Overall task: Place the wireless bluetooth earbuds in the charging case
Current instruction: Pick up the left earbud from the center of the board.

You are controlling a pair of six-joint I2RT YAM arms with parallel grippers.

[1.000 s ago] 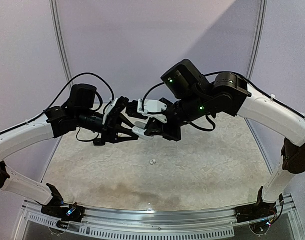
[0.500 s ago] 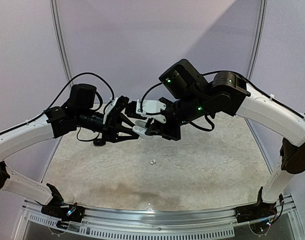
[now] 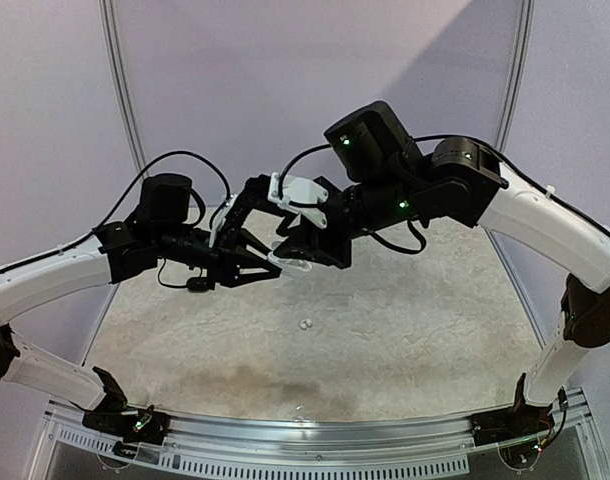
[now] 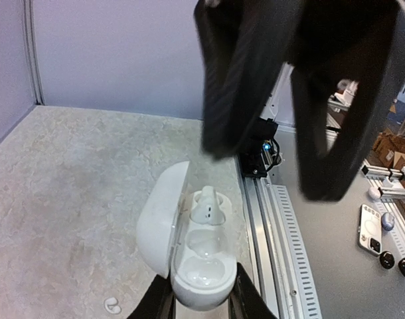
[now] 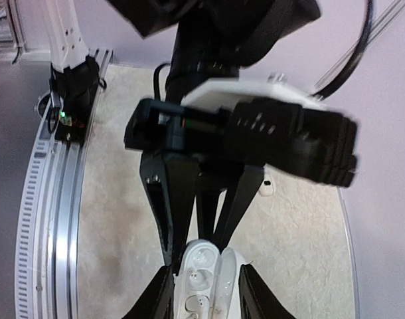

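My left gripper [image 4: 202,304] is shut on the bottom of a white charging case [image 4: 201,266] and holds it in the air, lid [image 4: 160,222] swung open to the left. One white earbud [image 4: 208,205] sits in the far slot; the near slot looks empty. My right gripper [image 5: 207,292] is open, its fingers [image 5: 161,292] straddling the case [image 5: 201,276] without clamping it. In the top view the two grippers [image 3: 270,262] [image 3: 291,248] meet at the case [image 3: 285,263] above the table. A loose white earbud [image 3: 305,324] lies on the mat below; it also shows in the left wrist view [image 4: 113,305].
The marbled mat [image 3: 405,330] is ringed by pale walls. A metal rail [image 3: 315,432] with the arm bases runs along the near edge. Beyond the rail in the left wrist view are boxes and small items [image 4: 372,229] off the table.
My right wrist has lifted and swung left, its fingers now opening around the case. My left gripper has stayed almost still with the case.
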